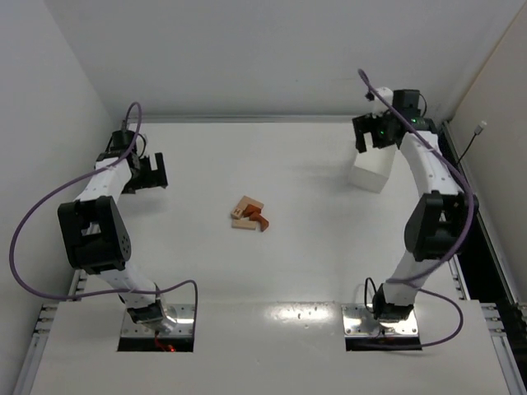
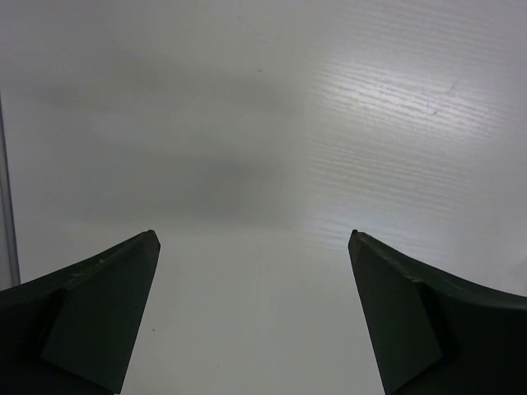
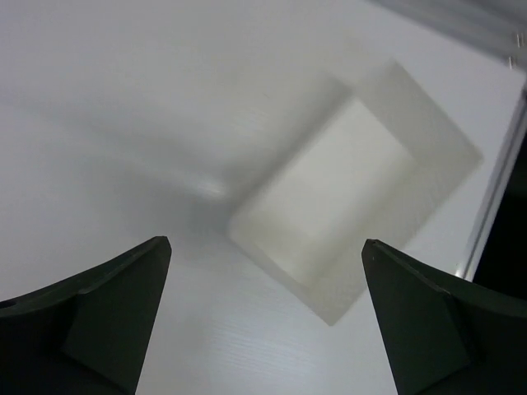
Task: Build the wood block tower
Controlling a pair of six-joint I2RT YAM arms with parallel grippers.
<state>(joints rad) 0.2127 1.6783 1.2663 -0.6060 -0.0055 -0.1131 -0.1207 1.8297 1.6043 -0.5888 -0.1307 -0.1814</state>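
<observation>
The white worktop [image 1: 313, 271] spreads bare around most of my reach, and both my arms stand out toward its far corners, well apart from the work. My right claw [image 3: 265, 247] hangs released, jaws wide and holding nothing, well above the white tray [image 1: 372, 177] at the far right. I make out no block inside it, though that view is blurred. My left claw [image 2: 253, 247] is likewise released over plain surface at the far left. The wood block tower [image 1: 248, 214] is only a low huddle at the middle of the worktop, pale tan pieces [image 1: 244, 207] touching a reddish-orange piece [image 1: 258, 219], so I judge the building hardly begun. To do the next pick well, I should bring one claw in from above, choose an outer piece and close on its flat sides, so the neighbours are not nudged. Nothing stands between either claw and the blocks. The pieces' smallness and closeness is the real hindrance.
</observation>
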